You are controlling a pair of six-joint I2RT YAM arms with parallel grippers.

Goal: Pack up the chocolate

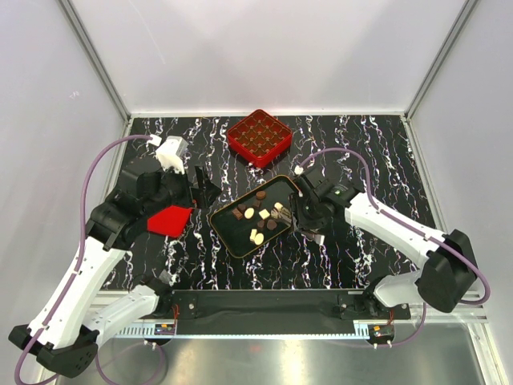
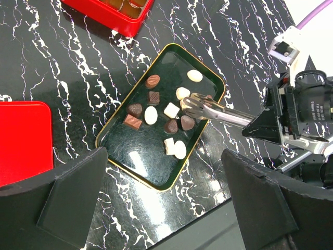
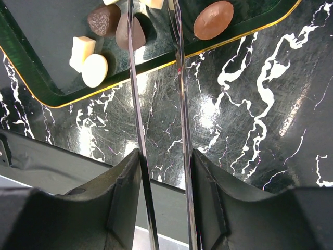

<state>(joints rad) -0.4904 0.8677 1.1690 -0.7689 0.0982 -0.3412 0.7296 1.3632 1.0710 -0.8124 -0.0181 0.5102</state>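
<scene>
- The chocolate [image 1: 260,218] is lying loose in the black tray [image 2: 130,151], with dark and cream pieces mixed. Most of them are sitting in the middle and the right half of it.
- The right gripper [image 3: 165,172] is pressing its two fingers on a pair of metal tongs [image 2: 218,110]. The two blades are standing a little apart, not squeezed together.
- The tongs are reaching in from the tray's right rim, across its long side, and their tips are arriving at a round cream piece [image 2: 182,93].
- I cannot tell if the tips are pinching this piece or only touching it.
- A dark heart-shaped piece [image 2: 187,122] is lying just beside the blades, and a cream square [image 2: 171,110] is lying just past the tips.
- The right arm is the nearer one. Its wrist is bending low at the tray's right rim, and the forearm is stretching back to its base.
- The left gripper [image 2: 166,203] is hanging wide open and empty above the table [image 1: 361,144], to the left of the tray and near the red lid [image 1: 168,219].
- The red box [image 1: 258,138] is standing beyond the tray, well apart from the tips. In my judgement, the next move is asking for a firm squeeze on one piece and then a lift toward that box.
</scene>
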